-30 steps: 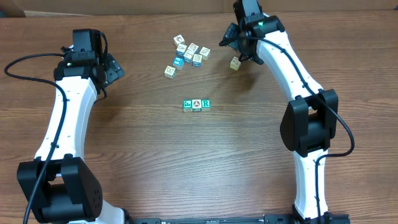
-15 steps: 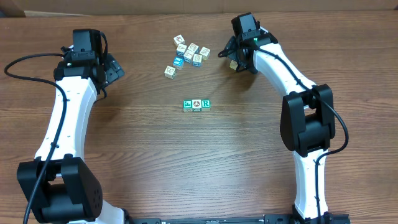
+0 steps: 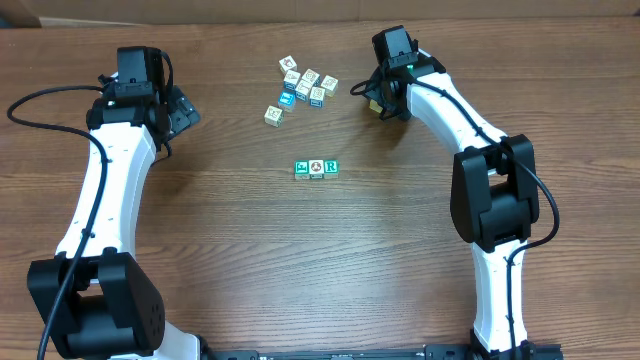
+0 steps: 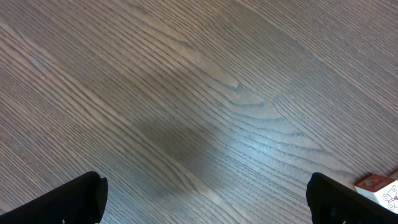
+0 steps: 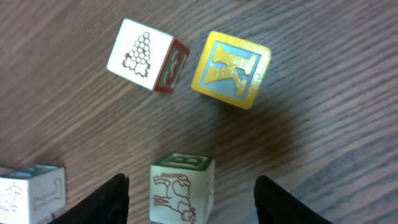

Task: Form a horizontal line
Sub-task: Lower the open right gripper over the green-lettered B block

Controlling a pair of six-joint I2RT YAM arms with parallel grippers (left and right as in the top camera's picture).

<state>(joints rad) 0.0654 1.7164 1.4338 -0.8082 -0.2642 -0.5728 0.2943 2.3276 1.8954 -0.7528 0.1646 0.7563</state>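
The horizontal line [image 3: 316,168] is a row of three touching cubes at mid-table: green, white with a round picture, green "R". My right gripper [image 3: 379,99] is at the back right, down over a loose cream cube [image 3: 376,104]. In the right wrist view this cube [image 5: 182,190] shows a brown animal drawing and a green "B" top. It stands between the right gripper's [image 5: 189,204] fingers [image 5: 107,202], with a gap on each side. My left gripper [image 3: 184,111] is far left, and the left wrist view shows it [image 4: 205,205] wide open over bare wood.
A cluster of several loose cubes [image 3: 303,85] lies at the back centre, one stray cube [image 3: 273,115] nearer the left. Close to the right gripper are a white grape-picture cube [image 5: 146,55], a yellow and blue cube [image 5: 231,68] and a white cube [image 5: 28,193]. The cluster's edge shows in the corner of the left wrist view.
My right gripper has come down over the cream cube, and its jaws have narrowed around it. The left arm and the row have not moved.
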